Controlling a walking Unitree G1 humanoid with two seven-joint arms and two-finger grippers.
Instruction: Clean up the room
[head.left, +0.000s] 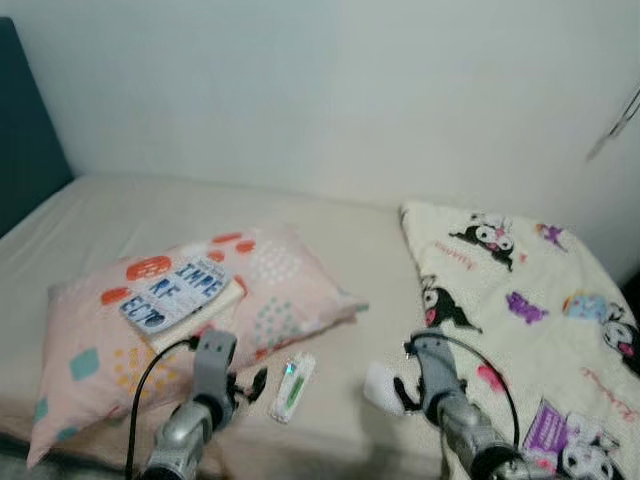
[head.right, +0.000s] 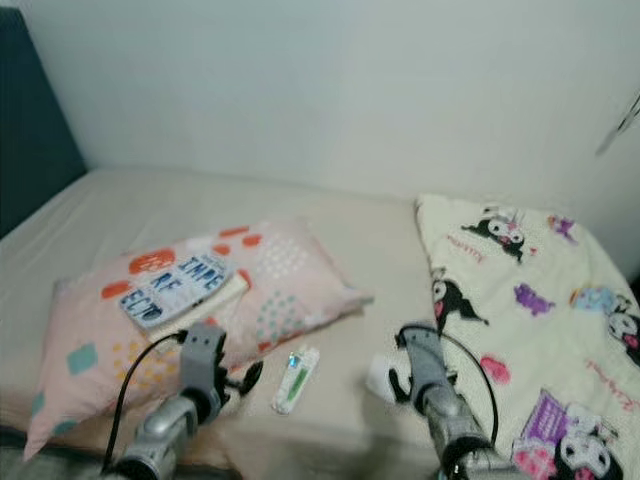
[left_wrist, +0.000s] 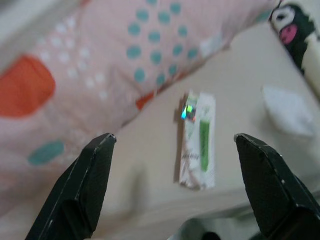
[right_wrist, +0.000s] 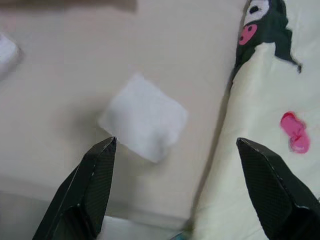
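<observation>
On the beige bed (head.left: 360, 250) lie two small things to tidy. One is a flat white packet (left_wrist: 198, 141) with a green stripe along it and a shiny, rainbow-like spot at one end. The other is a white square of soft material (right_wrist: 144, 117), perhaps a folded tissue or a pad; the picture is too blurred to tell which.

The left gripper (left_wrist: 175, 142) has its two black fingers spread wide apart and holds nothing. The packet lies on the sheet just beyond the fingertips, between them but nearer to one finger. It lies beside the edge of the pink pillow (head.left: 120, 340), close to it without clearly touching. The pillow has orange and teal spots, and a book (head.left: 173, 293) with large blue letters rests on top of it, beyond the gripper.

The right gripper (right_wrist: 175, 142) is open wide too and empty. The white square lies on the sheet just ahead of its tips, nearer to one finger. The cream blanket (head.left: 520, 300) with black cartoon figures lies next to the other finger, close to the square but apart from it.

The near edge of the bed shows low in the frame in the head views, and the letters on the packet are too small to read.
</observation>
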